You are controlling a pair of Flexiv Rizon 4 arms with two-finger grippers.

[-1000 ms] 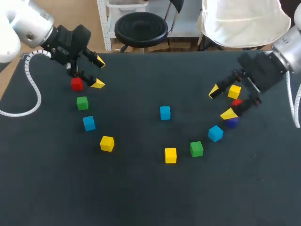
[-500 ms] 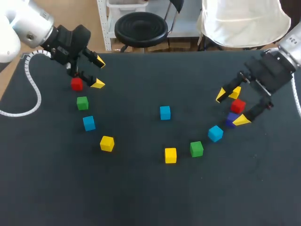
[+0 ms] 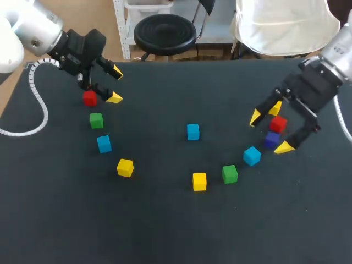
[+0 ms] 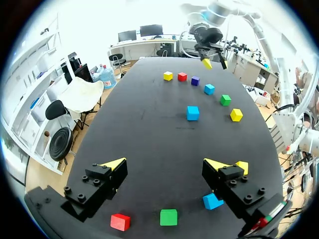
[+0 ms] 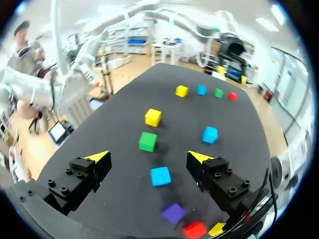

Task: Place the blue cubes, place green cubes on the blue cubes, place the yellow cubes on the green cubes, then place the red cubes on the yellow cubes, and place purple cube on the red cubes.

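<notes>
Black worktop: one flat, matte, dark sheet out to all four edges. Eleven cubes lie on it singly, none stacked, in two loose arcs with a gap between.

Left arc, from the far left corner in toward the near middle: left red cube, left green cube, left blue cube, left yellow cube. Each stands apart from the next.

Middle: the middle blue cube sits alone near the worktop's centre. The middle yellow cube is closer to the near edge, with the right green cube just beside it.

Right arc, running back toward the right edge: right blue cube, purple cube, right red cube, right yellow cube. The last three are close together; I cannot tell whether they touch.

My left gripper hangs by the far left corner, fingers spread wide with nothing in them. The left red cube is just beside its nearer tip.

My right gripper is over the right arc, fingers also spread wide and gripping nothing. In the head view the purple and right red cubes show between its tips. Its wrist camera puts the right blue cube in the gap between the fingers and the purple cube under the gripper.
</notes>
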